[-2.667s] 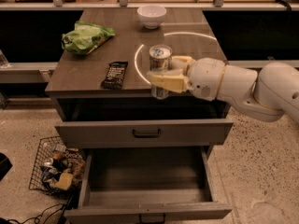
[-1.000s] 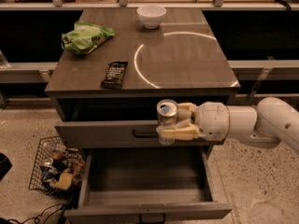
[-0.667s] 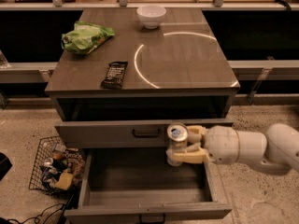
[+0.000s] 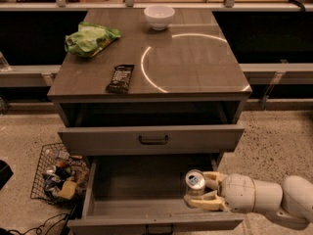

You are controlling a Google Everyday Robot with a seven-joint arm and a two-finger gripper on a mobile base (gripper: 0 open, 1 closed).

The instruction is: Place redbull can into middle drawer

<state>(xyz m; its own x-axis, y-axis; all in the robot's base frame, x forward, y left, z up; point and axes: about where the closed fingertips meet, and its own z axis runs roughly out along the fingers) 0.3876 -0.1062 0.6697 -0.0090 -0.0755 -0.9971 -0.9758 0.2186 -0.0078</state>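
Observation:
The redbull can (image 4: 195, 187), slim and silver with a shiny pull-tab top, stands upright between my gripper's cream fingers (image 4: 205, 201). My gripper (image 4: 199, 191) is shut on it and reaches in from the lower right, low inside the open middle drawer (image 4: 146, 180), at its right side near the front wall. I cannot tell whether the can's base touches the drawer's grey floor.
The drawer one tier higher (image 4: 152, 139) is pulled partly out above it. On the cabinet top lie a white bowl (image 4: 159, 16), a green bag (image 4: 90, 38) and a black snack bar (image 4: 121, 78). A wire basket of clutter (image 4: 58, 175) stands on the floor at the left.
My gripper has carried the can from the cabinet top down past the upper drawer front and into the right side of the open middle drawer.

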